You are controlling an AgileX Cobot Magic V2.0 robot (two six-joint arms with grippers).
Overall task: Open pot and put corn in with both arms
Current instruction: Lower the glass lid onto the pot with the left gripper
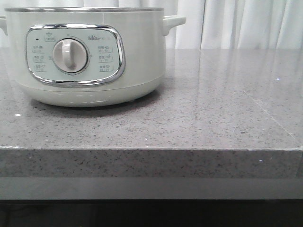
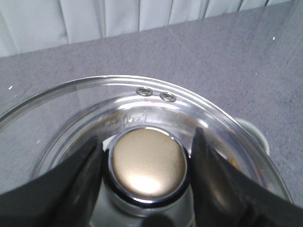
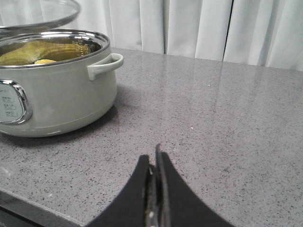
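The pale grey-green pot [image 1: 90, 52] stands on the left of the grey stone counter, its dial panel [image 1: 71, 54] facing me. In the right wrist view the pot [image 3: 52, 94] is open. Its glass lid [image 3: 38, 12] hangs above the steel rim. A bit of bright yellow corn [image 3: 45, 61] shows inside the pot, mostly hidden by the rim. My left gripper [image 2: 147, 137] is shut on the lid's bronze knob [image 2: 149, 163], one finger on each side, and holds the glass lid [image 2: 156, 106] up. My right gripper [image 3: 155, 153] is shut and empty, low over the counter to the right of the pot.
The grey speckled counter [image 1: 222, 109] stretches to the right of the pot, with its front edge [image 1: 151, 149] near me. White curtains [image 3: 199, 28] hang behind it. The pot's side handle [image 3: 105, 65] sticks out toward my right gripper.
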